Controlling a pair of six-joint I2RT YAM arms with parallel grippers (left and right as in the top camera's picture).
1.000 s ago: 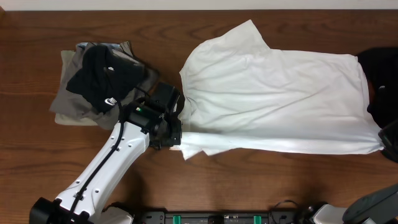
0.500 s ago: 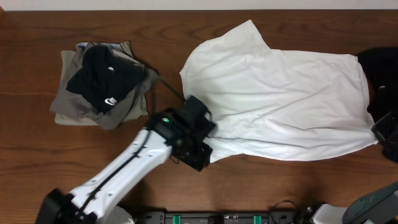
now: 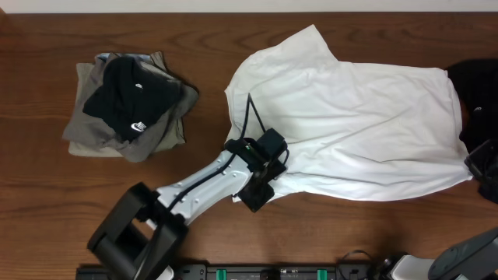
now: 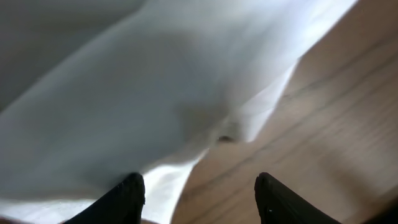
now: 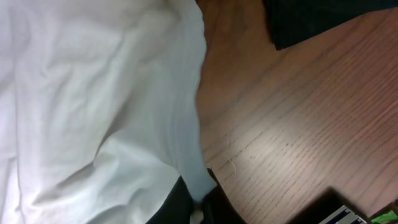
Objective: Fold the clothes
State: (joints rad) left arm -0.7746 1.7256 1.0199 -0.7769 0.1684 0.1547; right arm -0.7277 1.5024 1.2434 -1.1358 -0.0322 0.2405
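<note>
1. The shirt lies spread on the table, from the centre out to 3 o'clock. One sleeve points to 12 o'clock, and the 6 o'clock edge is wrinkled.
2. The right jaws are closed on the shirt's 4 o'clock corner. That pinch should probably hold, so the long edge keeps its tension.
3. The left jaws stand open at the shirt's 7 o'clock corner, gripping nothing. The hem lies just ahead of them, with bare table beside it.
4. The step looks like a lengthwise fold. To do it well, the left jaws should come low to the table and take the hem squarely. Both corners should then travel level toward 12 o'clock.
5. The fabric is thin and limp, so a shallow bite may slip and a fast pull will bunch it.
6. The pile at 9 o'clock sits well apart. The black garment at 3 o'clock lies just beside the shirt and could snag.
</note>
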